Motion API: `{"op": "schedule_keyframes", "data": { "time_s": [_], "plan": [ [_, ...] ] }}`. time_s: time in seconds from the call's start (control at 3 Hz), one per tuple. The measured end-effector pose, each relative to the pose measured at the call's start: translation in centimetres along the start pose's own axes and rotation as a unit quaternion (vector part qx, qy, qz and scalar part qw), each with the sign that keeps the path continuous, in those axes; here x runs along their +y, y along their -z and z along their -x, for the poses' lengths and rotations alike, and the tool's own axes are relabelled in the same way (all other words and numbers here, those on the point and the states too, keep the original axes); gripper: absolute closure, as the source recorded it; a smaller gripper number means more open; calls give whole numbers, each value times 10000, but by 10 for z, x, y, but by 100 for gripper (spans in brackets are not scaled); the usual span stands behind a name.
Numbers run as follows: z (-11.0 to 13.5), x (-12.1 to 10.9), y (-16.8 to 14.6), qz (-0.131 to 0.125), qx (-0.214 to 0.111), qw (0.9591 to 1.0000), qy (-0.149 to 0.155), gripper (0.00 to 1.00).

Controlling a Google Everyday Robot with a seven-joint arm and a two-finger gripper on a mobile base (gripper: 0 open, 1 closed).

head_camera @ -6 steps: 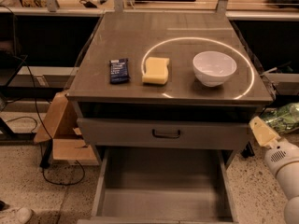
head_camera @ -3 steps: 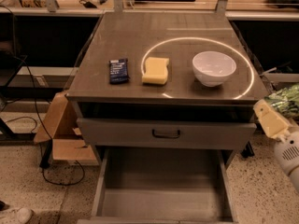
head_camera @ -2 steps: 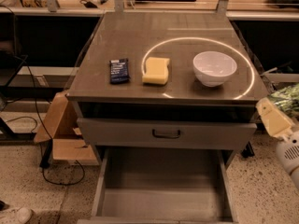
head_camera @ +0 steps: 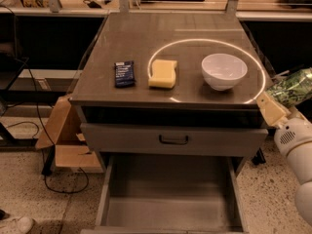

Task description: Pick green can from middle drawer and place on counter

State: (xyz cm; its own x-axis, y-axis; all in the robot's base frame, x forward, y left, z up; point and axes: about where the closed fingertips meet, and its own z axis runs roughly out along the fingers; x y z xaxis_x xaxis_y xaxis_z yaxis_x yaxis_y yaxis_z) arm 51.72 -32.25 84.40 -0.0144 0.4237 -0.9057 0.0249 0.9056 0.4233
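Note:
The green can (head_camera: 294,88), with a leafy green-and-white print, is held in my gripper (head_camera: 284,99) at the right edge of the camera view, just off the counter's front right corner and about level with it. One cream finger (head_camera: 271,109) presses the can's left side; the white arm (head_camera: 297,150) runs down below it. The counter (head_camera: 141,38) is a grey-brown cabinet top with a bright ring of light. The middle drawer (head_camera: 168,201) is pulled open at the bottom, its floor bare.
On the counter lie a dark blue snack packet (head_camera: 124,73), a yellow sponge (head_camera: 163,73) and a white bowl (head_camera: 224,71). A shut drawer front with a dark handle (head_camera: 174,140) sits above the open drawer. A cardboard box (head_camera: 63,135) stands at the cabinet's left.
My gripper has risen with the green can along the cabinet's right side, from below the counter's level up to about its edge.

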Motion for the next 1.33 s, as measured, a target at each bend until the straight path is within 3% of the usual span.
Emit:
{"op": "schedule_keyframes", "data": {
  "time_s": [0.67,1.0,1.33],
  "plan": [
    [6,-5,-14,-78,-9,10000,-19,100],
    [25,-3,-47,-77,-164,9998,79,100],
    [32,3,-58,18,-271,9994,219,100]
  ]
}}
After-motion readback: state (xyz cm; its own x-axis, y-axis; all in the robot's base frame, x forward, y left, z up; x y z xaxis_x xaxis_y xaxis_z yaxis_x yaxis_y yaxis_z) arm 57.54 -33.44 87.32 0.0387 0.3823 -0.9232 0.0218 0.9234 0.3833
